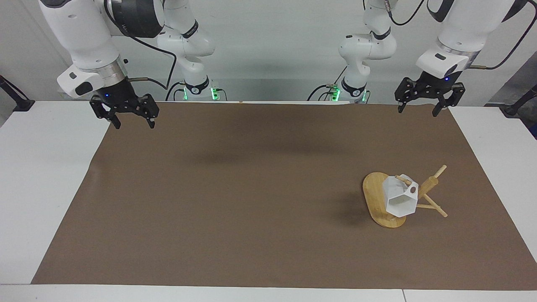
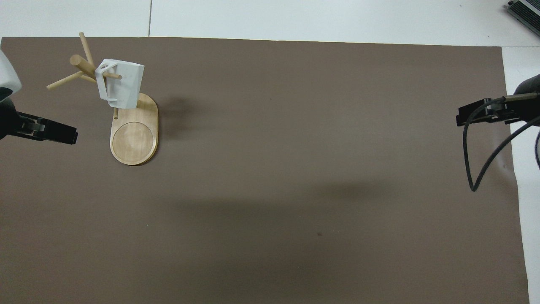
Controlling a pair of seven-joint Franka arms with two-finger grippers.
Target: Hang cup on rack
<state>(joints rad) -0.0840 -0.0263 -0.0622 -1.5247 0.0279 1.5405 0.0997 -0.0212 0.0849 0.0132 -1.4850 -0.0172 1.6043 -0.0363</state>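
Note:
The white faceted cup (image 1: 400, 199) hangs by its handle hole on a peg of the bamboo rack (image 1: 373, 197), at the left arm's end of the brown mat. It also shows in the overhead view (image 2: 122, 86), above the rack's oval base (image 2: 134, 141). My left gripper (image 1: 417, 111) is open and empty, raised over the mat and well apart from the rack; it shows in the overhead view (image 2: 63, 134) too. My right gripper (image 1: 133, 124) is open and empty, and waits raised over the mat's edge at the right arm's end (image 2: 464, 118).
The brown mat (image 1: 251, 188) covers most of the white table (image 1: 42, 188). A black cable (image 2: 472, 169) loops down from the right arm.

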